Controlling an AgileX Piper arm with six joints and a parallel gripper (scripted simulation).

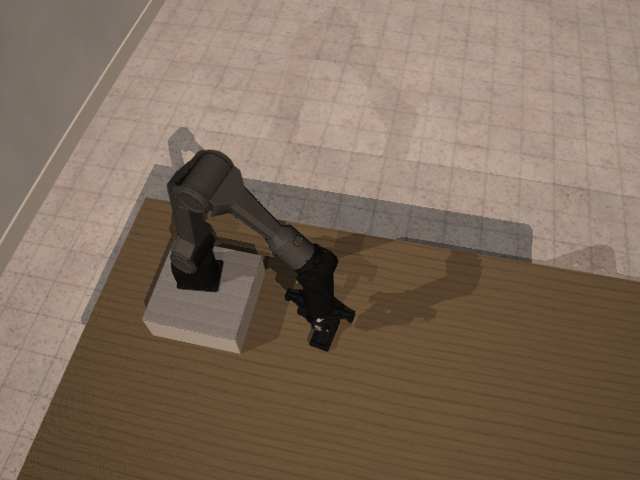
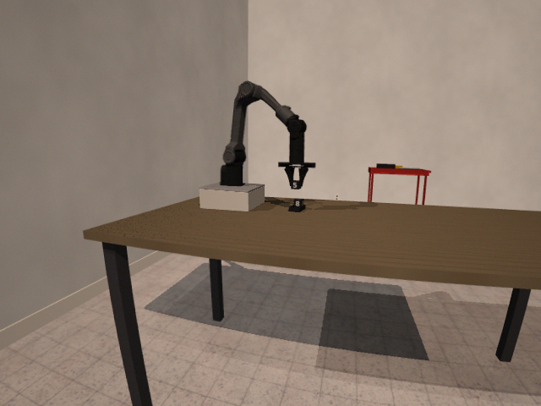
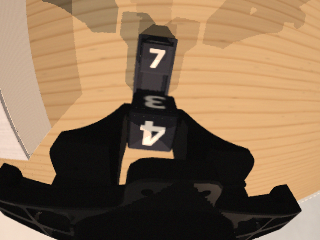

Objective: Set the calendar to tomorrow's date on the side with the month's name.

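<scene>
My gripper is shut on a black cube and holds it above the near part of the tray. In the exterior view the held cube shows an upright 5; in the wrist view it shows 4 and 3. The other black cube stands in the far part of the tray, showing 8 in the exterior view and 7 in the wrist view. The small black tray rests on the table. In the top view the gripper hides the standing cube.
The wooden table carries a pale box under the arm's base, left of the tray. The table's back edge lies behind the arm. A red table stands in the background.
</scene>
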